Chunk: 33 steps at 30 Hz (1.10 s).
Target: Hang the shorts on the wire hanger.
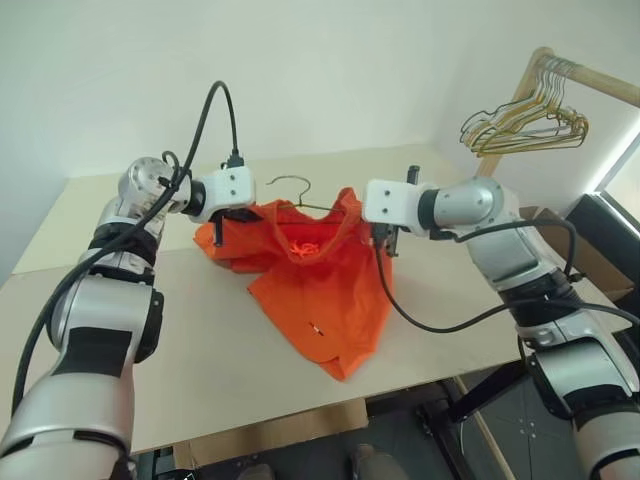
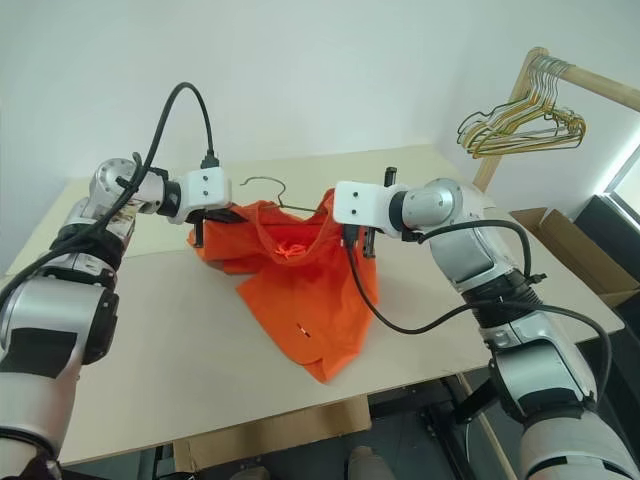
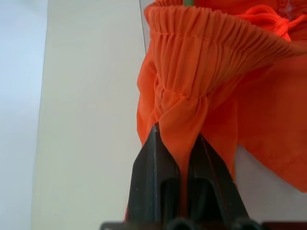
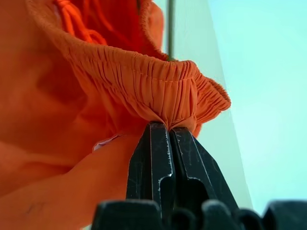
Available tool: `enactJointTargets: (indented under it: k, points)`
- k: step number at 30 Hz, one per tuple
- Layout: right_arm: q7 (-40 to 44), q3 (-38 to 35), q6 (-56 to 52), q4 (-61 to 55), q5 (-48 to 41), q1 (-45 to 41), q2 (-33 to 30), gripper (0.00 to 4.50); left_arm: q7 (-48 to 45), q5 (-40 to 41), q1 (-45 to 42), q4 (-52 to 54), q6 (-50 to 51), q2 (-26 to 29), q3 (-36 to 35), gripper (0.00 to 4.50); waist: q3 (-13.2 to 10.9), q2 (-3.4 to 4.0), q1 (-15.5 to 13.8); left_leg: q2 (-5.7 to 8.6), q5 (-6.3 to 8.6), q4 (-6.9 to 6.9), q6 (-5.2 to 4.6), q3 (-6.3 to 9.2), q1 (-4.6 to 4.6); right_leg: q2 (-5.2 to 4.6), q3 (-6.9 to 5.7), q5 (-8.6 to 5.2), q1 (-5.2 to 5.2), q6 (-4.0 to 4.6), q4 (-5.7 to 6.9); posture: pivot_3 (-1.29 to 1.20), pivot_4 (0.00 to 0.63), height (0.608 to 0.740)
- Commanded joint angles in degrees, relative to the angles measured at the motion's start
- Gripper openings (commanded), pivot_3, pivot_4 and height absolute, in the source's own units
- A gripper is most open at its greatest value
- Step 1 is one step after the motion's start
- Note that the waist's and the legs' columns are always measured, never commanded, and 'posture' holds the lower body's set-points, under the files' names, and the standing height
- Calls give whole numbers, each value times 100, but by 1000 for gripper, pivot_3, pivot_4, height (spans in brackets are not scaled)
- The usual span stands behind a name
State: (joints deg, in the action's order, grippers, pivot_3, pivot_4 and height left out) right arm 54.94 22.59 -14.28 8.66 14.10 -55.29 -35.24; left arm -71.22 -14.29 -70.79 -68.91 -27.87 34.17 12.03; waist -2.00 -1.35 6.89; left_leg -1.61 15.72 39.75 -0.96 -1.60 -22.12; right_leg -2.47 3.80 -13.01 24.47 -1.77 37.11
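**Both grippers pinching shorts' waistband, held up over table**

L gripper (image 3: 178, 143): fingers pressed together on a bunched fold of the shorts (image 1: 315, 285), just below the gathered elastic waistband. R gripper (image 4: 169, 128): fingers also clamped tight, pinching the waistband edge itself at the opposite side. Waistband stretched between the two grippers, opening facing up; drawstring knot visible inside, between them. Rest of the fabric hangs down from both grips and drapes onto the table (image 1: 200, 370), legs lying toward the near edge, below and between the grippers.

Wire hanger (image 1: 293, 182): hook shows just beyond the waistband, between the grippers on the far side; lower part hidden by fabric, can't tell if it's inside the shorts. Bunch of hangers (image 1: 525, 125) on a wooden rack, well out past R gripper.
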Motion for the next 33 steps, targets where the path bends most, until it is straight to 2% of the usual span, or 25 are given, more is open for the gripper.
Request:
enactJointTargets:
  k: [1,6,11,15,18,23,26,33]
  points:
    - [37,-226,-65,-106,-21,-243,-6,39,36,134,47,288,-80,36,-90,0,0,0,4,-1,0,0,0,1,0,1,0,0,0,0,0,-61,0,740]
    - [148,-177,-11,-177,55,-256,-36,39,35,340,182,441,27,-88,-197,0,0,0,5,0,0,1,0,2,-3,-1,0,1,0,1,1,-63,0,740]
    - [73,-73,546,-138,289,-159,-88,39,138,525,196,528,240,-193,-358,0,0,0,3,0,0,0,0,3,-5,-2,-2,1,0,0,0,-63,0,740]
    - [124,-87,836,16,403,-180,-142,1037,53,572,266,579,207,-147,-388,0,0,0,21,0,0,0,0,2,-2,-1,-1,1,0,1,0,-64,0,740]
    - [-25,6,1449,235,701,-185,-297,2103,-29,620,314,607,186,-104,-400,0,0,0,18,0,0,0,0,2,0,-1,0,1,0,1,0,-63,0,740]
    - [87,-35,1723,468,727,-171,-289,2103,-221,816,351,664,188,-100,-447,0,0,0,27,0,0,0,0,1,2,-1,1,1,-1,1,-1,-62,0,740]
    - [480,-164,1515,521,322,-166,-171,2103,-152,826,341,665,177,-120,-466,0,0,0,29,0,0,0,0,1,4,0,1,1,-2,1,0,-62,0,740]
    - [663,-264,1574,680,2,-188,-59,2103,-335,831,381,734,-54,-121,-401,0,0,0,24,0,0,0,0,2,4,-2,1,1,-5,2,0,-62,0,740]
